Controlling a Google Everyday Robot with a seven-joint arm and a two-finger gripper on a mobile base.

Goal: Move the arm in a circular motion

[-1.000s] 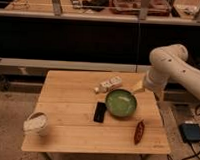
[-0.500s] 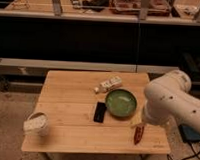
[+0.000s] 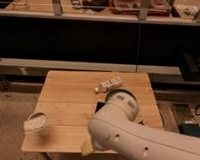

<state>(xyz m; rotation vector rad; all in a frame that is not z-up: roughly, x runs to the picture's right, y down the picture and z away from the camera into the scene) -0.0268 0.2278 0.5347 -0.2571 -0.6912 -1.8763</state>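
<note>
One end effector (image 3: 86, 147), seen only as a pale tip, hangs at the near edge of the worktop (image 3: 68, 95); it is apart, but I cannot tell whether it holds anything. Behind it, one glossy white arm (image 3: 141, 141) fills the lower right of the view, its rounded joint lying over the middle of the wooden worktop. One dark flat thing (image 3: 98, 108) peeks out beside that joint. One white bottle (image 3: 108, 85) lies farther back, and one crumpled pale container (image 3: 35, 124) stands near the left corner.
</note>
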